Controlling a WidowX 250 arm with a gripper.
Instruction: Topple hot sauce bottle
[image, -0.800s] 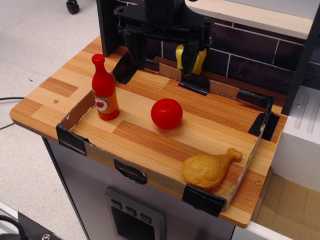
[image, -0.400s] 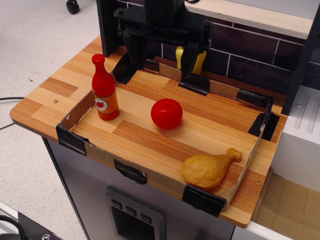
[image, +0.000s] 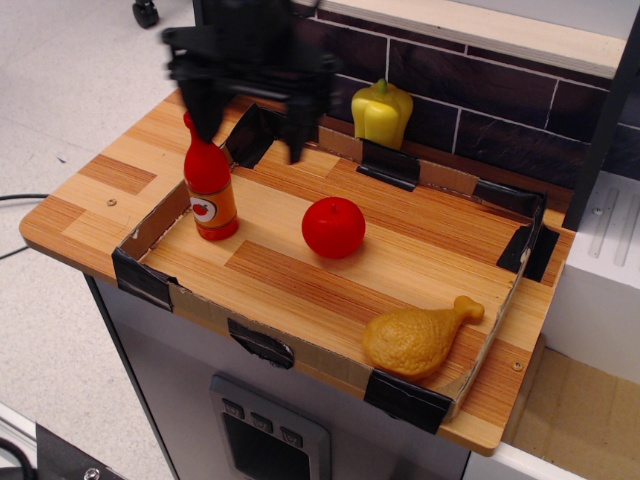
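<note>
The hot sauce bottle (image: 209, 185) stands upright at the left end of the cardboard-walled tray (image: 150, 228). It is glossy red with a narrow neck, red cap and orange label with a white circle. My black gripper (image: 248, 125) hangs above and just behind the bottle, blurred with motion. Its two fingers (image: 298, 128) are spread wide apart with nothing between them. One finger is right by the bottle's cap; I cannot tell whether it touches.
A red apple (image: 333, 227) sits mid-tray. A toy chicken drumstick (image: 420, 337) lies at the front right corner. A yellow bell pepper (image: 381, 112) stands against the brick back wall. The tray has low walls with black tape. The table's left edge is near the bottle.
My gripper has swept left from in front of the yellow pepper to above the bottle, uncovering the pepper. The bottle, apple and drumstick have not moved.
</note>
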